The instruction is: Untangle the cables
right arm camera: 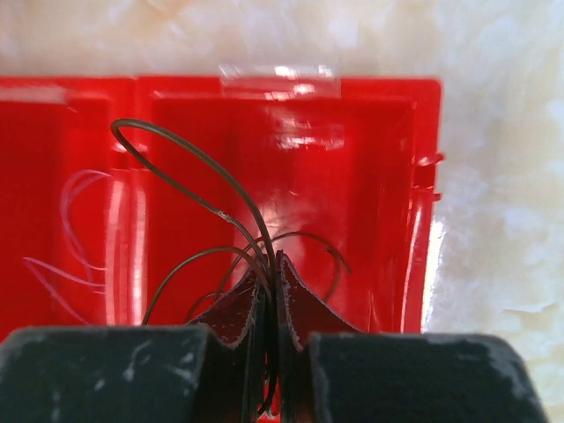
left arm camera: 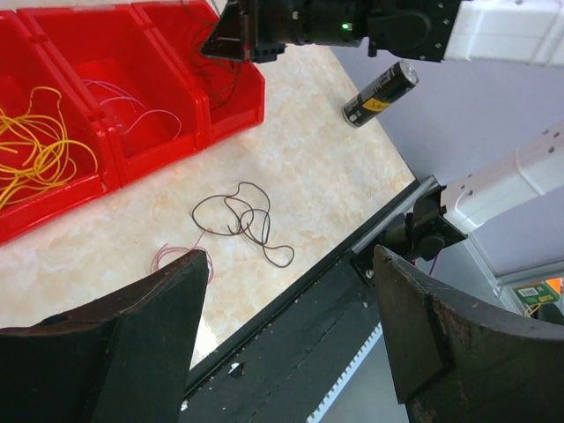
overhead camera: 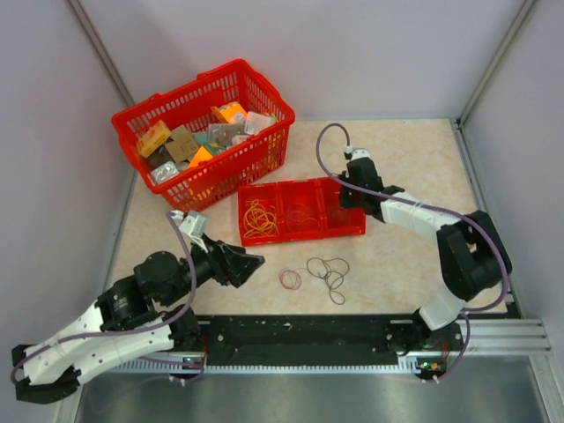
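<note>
A bunch of dark brown cables [overhead camera: 328,270] lies in loose loops on the table in front of the red three-bin tray [overhead camera: 357,231]; it also shows in the left wrist view [left arm camera: 242,218]. A small pink loop [overhead camera: 290,279] lies to its left. Yellow-orange cables [overhead camera: 260,218] fill the tray's left bin, pale cables [left arm camera: 132,110] the middle bin. My right gripper [right arm camera: 275,264] is shut on dark brown cables [right arm camera: 189,163] above the tray's right bin. My left gripper [overhead camera: 251,263] is open and empty, left of the pink loop.
A red shopping basket [overhead camera: 204,128] with several small boxes stands at the back left. A black and yellow drink can stands on the table at the right. The black rail [overhead camera: 308,330] runs along the near edge.
</note>
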